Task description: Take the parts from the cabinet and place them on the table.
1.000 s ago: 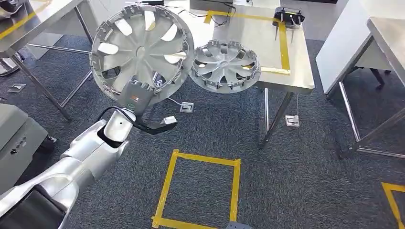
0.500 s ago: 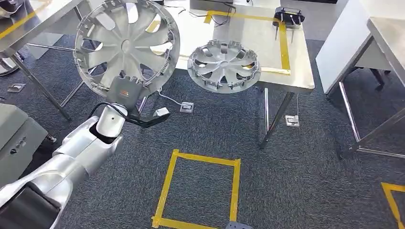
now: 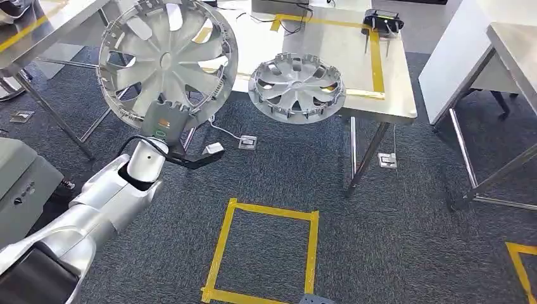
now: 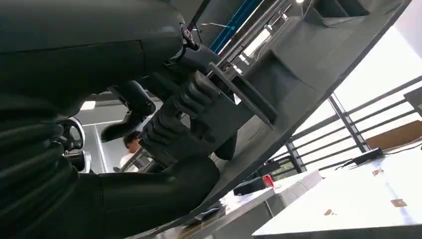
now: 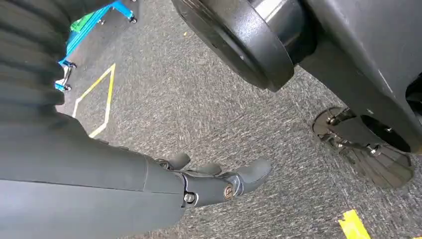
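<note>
- While the left hand (image 3: 166,124) grips the lower rim of a hubcap (image 3: 167,60), the part stands upright in the air above the carpet, between two steel tables; in the left wrist view the fingers (image 4: 181,107) clamp its edge.
- The right hand (image 5: 219,180) hangs by the floor, fingers loosely apart, holding nothing.
- A second hubcap (image 3: 296,86) already lies flat on the table (image 3: 392,104), at its near edge.
- Judged from this, the carry-and-place step is in hand.
- The next move calls for swinging the held part over bare tabletop, tilting it flat, lowering, then letting go, clear of the one lying there.
</note>
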You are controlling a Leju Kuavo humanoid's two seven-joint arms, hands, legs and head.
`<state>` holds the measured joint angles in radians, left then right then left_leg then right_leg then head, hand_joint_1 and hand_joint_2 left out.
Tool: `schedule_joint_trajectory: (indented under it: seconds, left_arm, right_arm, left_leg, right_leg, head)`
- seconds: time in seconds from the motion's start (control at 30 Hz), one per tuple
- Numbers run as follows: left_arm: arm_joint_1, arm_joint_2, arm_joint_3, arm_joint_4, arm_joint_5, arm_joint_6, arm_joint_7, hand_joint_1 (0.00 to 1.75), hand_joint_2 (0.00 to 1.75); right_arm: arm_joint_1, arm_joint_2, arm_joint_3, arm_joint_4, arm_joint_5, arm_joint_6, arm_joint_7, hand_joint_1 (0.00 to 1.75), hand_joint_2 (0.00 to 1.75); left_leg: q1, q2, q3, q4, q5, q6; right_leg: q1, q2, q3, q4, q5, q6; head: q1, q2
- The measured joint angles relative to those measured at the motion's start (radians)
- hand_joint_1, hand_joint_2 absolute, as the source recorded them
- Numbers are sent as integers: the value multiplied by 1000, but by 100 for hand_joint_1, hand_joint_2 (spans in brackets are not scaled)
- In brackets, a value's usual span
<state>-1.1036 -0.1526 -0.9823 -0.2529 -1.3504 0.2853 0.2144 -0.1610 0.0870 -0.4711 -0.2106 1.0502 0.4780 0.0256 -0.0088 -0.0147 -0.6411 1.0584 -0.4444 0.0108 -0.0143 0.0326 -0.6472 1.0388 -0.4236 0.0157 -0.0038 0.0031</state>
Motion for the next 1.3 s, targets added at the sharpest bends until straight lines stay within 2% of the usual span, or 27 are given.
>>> schedule_joint_trajectory:
  seconds: [0.37, 0.57, 0.7, 0.77, 0.8, 0.83, 1.07, 1.2, 1.27, 1.3]
  left_arm:
    - [0, 0, 0, 1, 0, 0, -1, 175, 175]
    - [2, -11, 0, 3, -1, -22, -13, 175, 175]
    - [2, -14, 0, 3, -2, -23, -13, 175, 175]
    - [1, -14, 0, 2, -2, -23, -14, 175, 175]
    - [2, -16, 0, 2, -2, -23, -14, 175, 175]
    - [1, -16, 0, 2, -2, -23, -15, 175, 175]
    - [3, -17, 0, 7, -3, -28, -22, 175, 175]
    - [3, -16, 0, 9, -4, -33, -23, 175, 175]
    - [3, -16, 0, 10, -4, -33, -23, 175, 175]
    - [3, -18, 0, 9, -4, -33, -23, 175, 175]
  right_arm:
    - [0, 0, 0, 0, 0, 0, 0, 0, 175]
    - [3, 0, 0, 0, -2, 0, 2, 0, 175]
    - [4, 0, 0, 0, -3, 0, 2, 0, 175]
    - [4, 1, 0, 0, -3, 0, 2, 0, 175]
    - [4, 1, 0, 0, -3, 0, 2, 0, 175]
    - [4, 1, 0, 0, -3, 0, 0, 0, 175]
    - [4, 2, 0, 0, -3, 0, 0, 0, 175]
    - [5, 3, 0, 0, -3, 0, 0, 0, 175]
    - [5, 3, 0, 0, -3, 0, 0, 0, 175]
    - [5, 3, 0, 0, -3, 0, 0, 0, 175]
  left_leg:
    - [0, 0, 0, 0, 0, 0]
    - [-4, -1, -1, 1, -1, 1]
    - [-9, -1, -1, 4, -2, 9]
    - [-11, 0, -2, 2, -1, 14]
    - [-7, 0, 2, -8, 6, 9]
    - [-6, -1, 1, -8, 6, 9]
    - [-9, -1, -5, -2, 6, 14]
    - [-13, -1, -7, 0, 5, 22]
    - [-14, -1, -7, -1, 7, 28]
    - [-7, 3, -1, -12, 13, 36]
  right_leg:
    - [0, 0, 0, 0, 0, 0]
    - [-4, 0, 0, -1, 2, 3]
    - [-8, 0, 0, -1, 3, 8]
    - [-10, 1, 2, -7, 5, 14]
    - [-8, 0, 3, -3, 0, 6]
    - [-7, 0, 2, -9, 8, -13]
    - [-9, -1, 3, -16, 12, 8]
    - [-12, 0, 3, -17, 13, 20]
    - [-14, 1, 4, -22, 16, 27]
    - [-13, 2, 4, -20, 14, 31]
  head:
    - [0, 0]
    - [0, 0]
    - [0, 0]
    - [0, 0]
    - [0, 0]
    - [0, 0]
    - [0, 0]
    - [0, 0]
    - [0, 0]
    - [0, 0]
